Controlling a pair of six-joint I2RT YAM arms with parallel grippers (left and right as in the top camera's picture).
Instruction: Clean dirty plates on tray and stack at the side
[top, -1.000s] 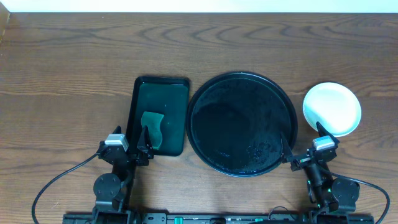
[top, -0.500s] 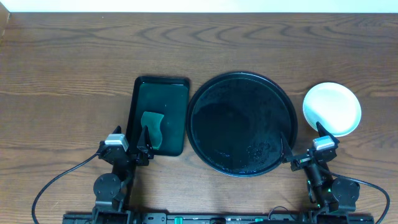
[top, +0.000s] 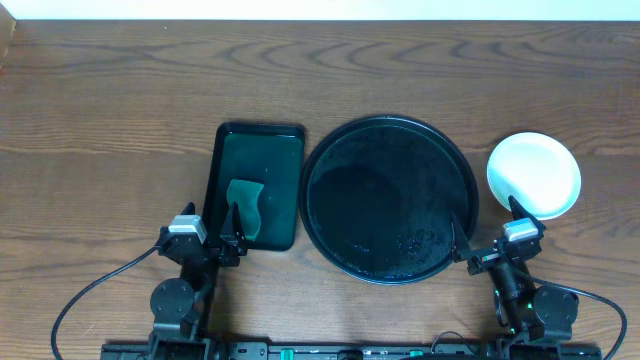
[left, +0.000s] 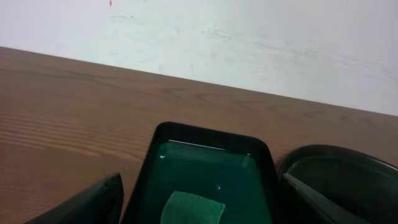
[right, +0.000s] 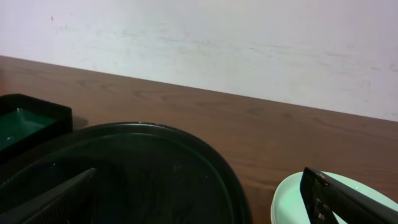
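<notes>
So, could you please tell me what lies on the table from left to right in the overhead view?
green tray → black tray → white plate

A dark green rectangular tray (top: 262, 155) lies on the brown wooden table (top: 120, 100), its long sides running from the near edge toward the far one. A paler green sponge (top: 245, 205) lies flat inside it, at the near end and toward the left wall. A plain white wall (left: 249, 43) stands behind the table.
</notes>
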